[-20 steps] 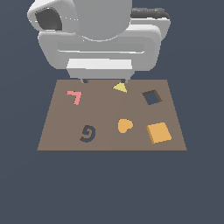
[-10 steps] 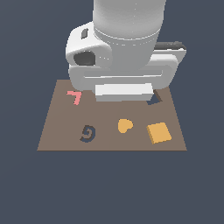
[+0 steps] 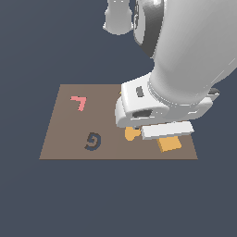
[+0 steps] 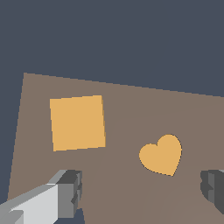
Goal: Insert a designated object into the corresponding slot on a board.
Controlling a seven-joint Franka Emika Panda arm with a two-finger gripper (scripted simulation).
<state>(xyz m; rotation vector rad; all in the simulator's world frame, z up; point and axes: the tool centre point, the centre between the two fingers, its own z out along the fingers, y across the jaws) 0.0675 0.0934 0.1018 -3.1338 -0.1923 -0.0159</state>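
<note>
The grey two-fingered gripper (image 4: pixel 142 192) hangs over the flat brown rectangular board (image 4: pixel 131 109) with its fingers spread wide, holding and touching nothing. The flat orange square block (image 4: pixel 78 123) lies on the board near a corner, just beside the orange heart shape (image 4: pixel 162 155), apart from both fingers.

a flat orange square block (image 4: pixel 77 123) and an orange heart (image 4: pixel 162 154) are lying on a plain brown board (image 3: pixel 65 134), which is also showing a pink angle shape (image 3: pixel 79 102) and a dark spiral mark (image 3: pixel 93 141). the white arm (image 3: pixel 185 60) with its grey-tipped claw (image 4: pixel 142 192) is hanging over a dark slate-blue ground (image 3: pixel 115 199).
</note>
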